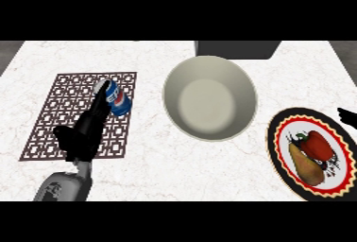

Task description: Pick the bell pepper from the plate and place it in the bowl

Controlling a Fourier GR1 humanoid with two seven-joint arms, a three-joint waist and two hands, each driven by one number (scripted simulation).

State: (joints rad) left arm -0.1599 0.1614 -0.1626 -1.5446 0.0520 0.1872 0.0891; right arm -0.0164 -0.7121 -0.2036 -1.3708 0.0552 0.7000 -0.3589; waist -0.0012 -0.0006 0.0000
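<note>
Left forearm rises from the lower edge; left hand (87,130) lies over a patterned mat (70,101), fingers straight, tips touching a soda can (117,98). Bell pepper (318,144) rests beside a pear (307,165) on the plate (279,156). Right hand (346,116) shows at the right edge, fingers indiscernible. Bowl (209,97) stands farther back on the surface (174,165).

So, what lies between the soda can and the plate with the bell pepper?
In the head view, the empty bowl stands on the counter between the soda can and the plate that holds the bell pepper.
</note>
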